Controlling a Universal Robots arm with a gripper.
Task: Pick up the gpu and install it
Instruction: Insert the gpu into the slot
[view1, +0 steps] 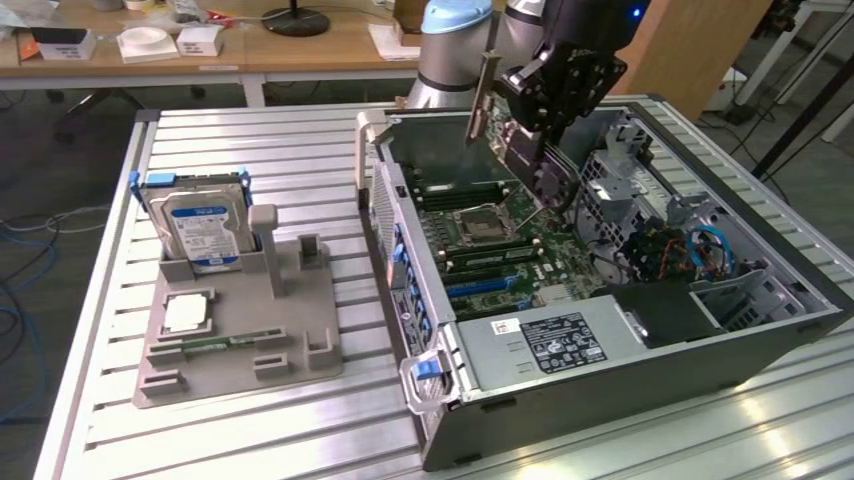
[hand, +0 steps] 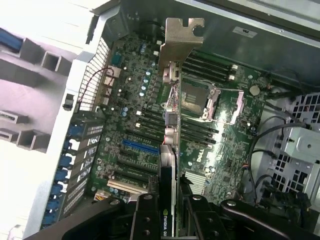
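Note:
My gripper hangs over the open computer case, shut on the gpu. The gpu is a thin dark card, held on edge above the motherboard, and its silver bracket sticks up at one end. In the wrist view the gpu is seen edge-on between my gripper fingers. Its bracket stands above the processor socket, clear of the board. A blue expansion slot lies off to one side of the card.
On the exterior view's left, a grey fixture holds a silver hard drive, a processor chip and a green memory stick. Inside the case are drive cages, cables and a silver power supply. The slatted metal table lies around them.

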